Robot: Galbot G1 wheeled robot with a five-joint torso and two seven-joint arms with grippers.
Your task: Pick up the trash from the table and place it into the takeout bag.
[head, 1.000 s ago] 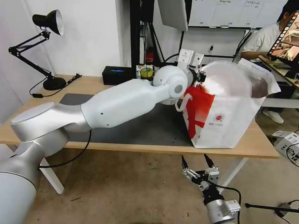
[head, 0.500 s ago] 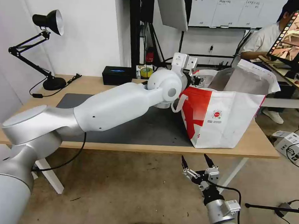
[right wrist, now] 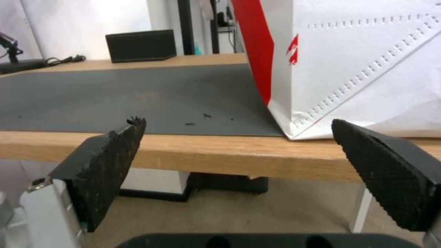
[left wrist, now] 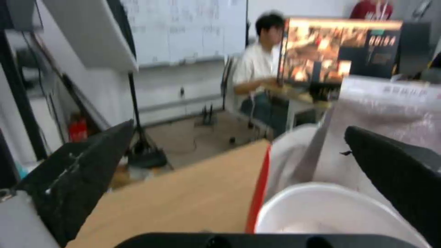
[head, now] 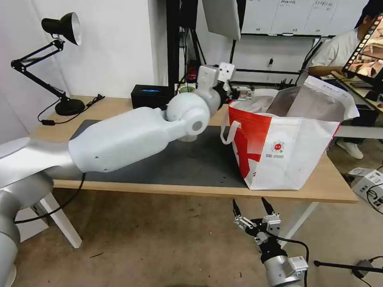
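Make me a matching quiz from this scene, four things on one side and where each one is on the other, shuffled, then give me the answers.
Things:
1. takeout bag
2. black tissue box
3. left tool
4. right tool

Places:
A. below the table's front edge, open and holding nothing
B. at the bag's top rim, open
C. far edge of the table, near the wall
D. standing on the right end of the table

Pairs: 1-D, 2-C, 3-B, 4-A
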